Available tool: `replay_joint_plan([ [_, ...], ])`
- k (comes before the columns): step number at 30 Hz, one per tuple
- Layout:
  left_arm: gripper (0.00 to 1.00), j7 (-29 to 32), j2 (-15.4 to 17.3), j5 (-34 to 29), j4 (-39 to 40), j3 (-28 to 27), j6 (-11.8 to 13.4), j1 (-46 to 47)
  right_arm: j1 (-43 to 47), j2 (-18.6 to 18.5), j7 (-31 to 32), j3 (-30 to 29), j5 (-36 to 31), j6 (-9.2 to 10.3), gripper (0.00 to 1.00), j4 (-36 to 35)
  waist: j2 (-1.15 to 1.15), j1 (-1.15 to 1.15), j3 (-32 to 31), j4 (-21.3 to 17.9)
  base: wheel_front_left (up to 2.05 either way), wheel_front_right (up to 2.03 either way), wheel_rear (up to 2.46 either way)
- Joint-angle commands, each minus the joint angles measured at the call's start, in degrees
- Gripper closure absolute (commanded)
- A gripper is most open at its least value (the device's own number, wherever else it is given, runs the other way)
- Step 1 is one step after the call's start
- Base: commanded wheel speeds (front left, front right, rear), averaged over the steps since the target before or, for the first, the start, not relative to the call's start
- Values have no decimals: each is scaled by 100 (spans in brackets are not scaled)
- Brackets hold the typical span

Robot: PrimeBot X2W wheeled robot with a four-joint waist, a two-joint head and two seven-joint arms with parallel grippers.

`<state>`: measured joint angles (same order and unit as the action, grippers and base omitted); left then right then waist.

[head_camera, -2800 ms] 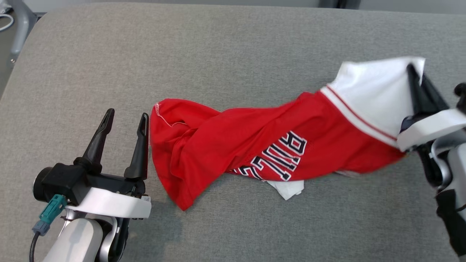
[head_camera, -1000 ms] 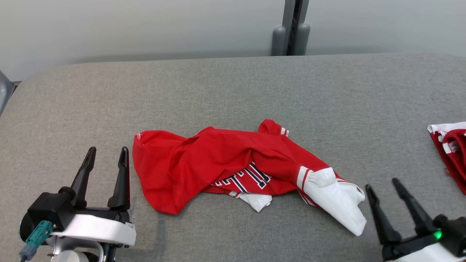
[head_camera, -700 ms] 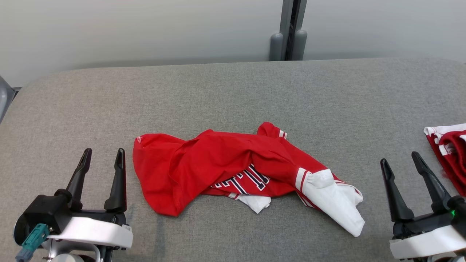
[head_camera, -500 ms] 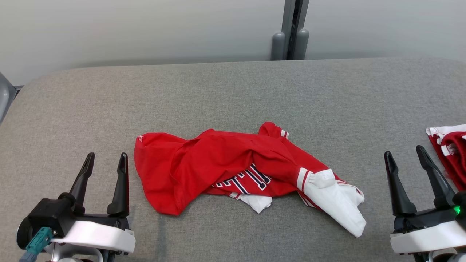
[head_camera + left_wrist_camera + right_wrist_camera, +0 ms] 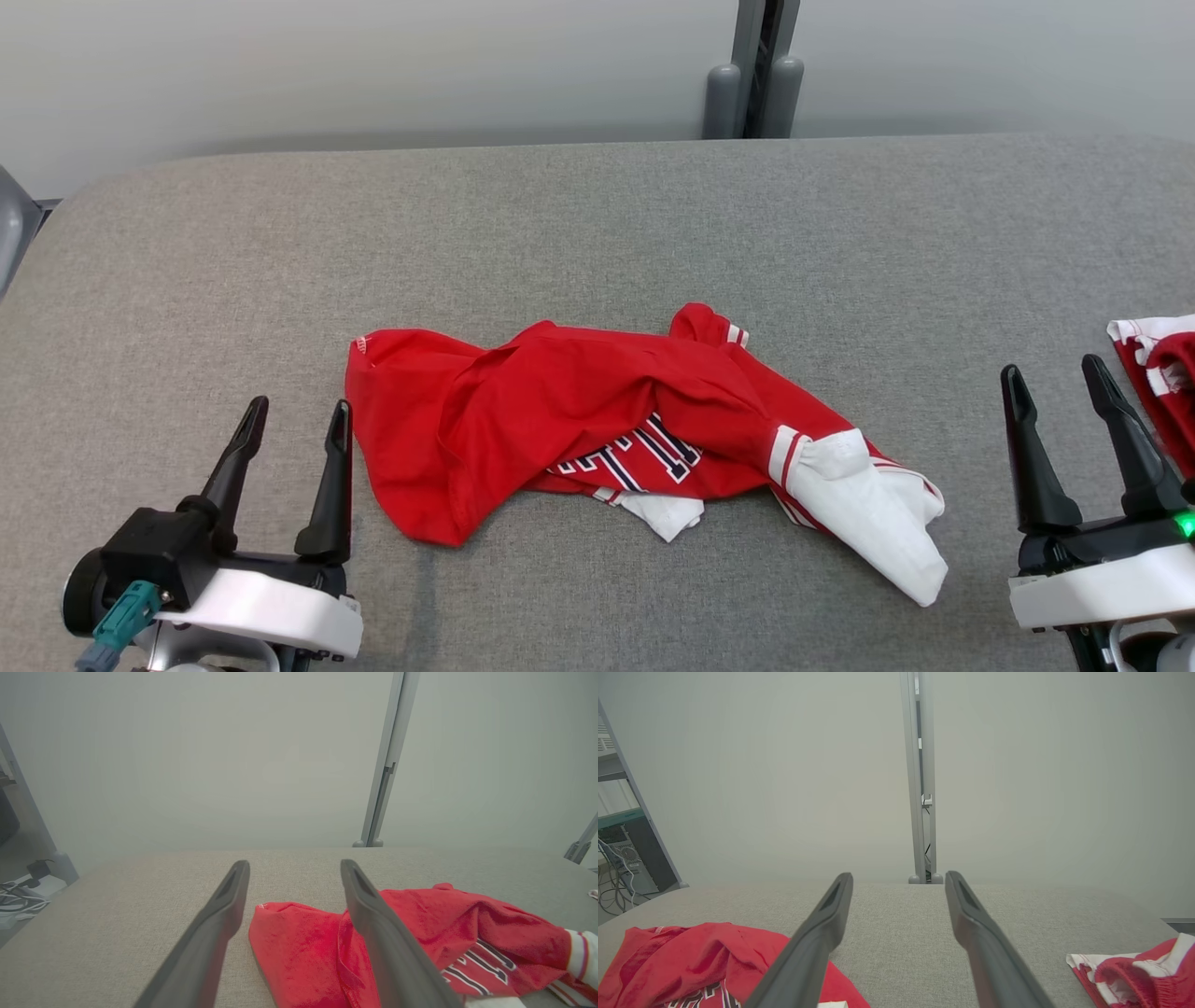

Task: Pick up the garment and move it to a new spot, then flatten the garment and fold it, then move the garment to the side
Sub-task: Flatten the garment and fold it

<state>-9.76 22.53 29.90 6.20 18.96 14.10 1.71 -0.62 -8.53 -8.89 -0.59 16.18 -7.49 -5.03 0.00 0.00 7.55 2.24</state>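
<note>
Loosely crumpled red garment shows white trim, lettering

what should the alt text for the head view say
A crumpled red jersey with a white sleeve lies in the middle of a grey padded table. The left hand and right hand sit open on either side of it, holding nothing. Another red and white garment lies at the right edge.

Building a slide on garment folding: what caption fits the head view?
Crumpled red jersey lies on the grey surface between the open left gripper and open right gripper.
</note>
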Motion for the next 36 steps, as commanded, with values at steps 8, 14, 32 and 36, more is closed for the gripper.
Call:
replay_joint_plan([
  [8,0,59,74,-106,-34,119,-79,249,-128,-29,13,35,76,0,0,82,0,0,64,-25,0,0,0],
  [14,0,431,133,-142,-225,441,-420,754,-274,-1,36,133,92,0,0,99,0,0,263,-143,0,0,0],
  [32,50,2215,352,837,-2191,856,-1899,2496,-741,106,-253,564,164,0,0,602,0,0,978,-814,0,0,0],
  [36,100,2303,421,930,-2157,904,-1976,2563,-751,132,-303,524,155,0,0,678,0,0,1002,-811,0,0,0],
])
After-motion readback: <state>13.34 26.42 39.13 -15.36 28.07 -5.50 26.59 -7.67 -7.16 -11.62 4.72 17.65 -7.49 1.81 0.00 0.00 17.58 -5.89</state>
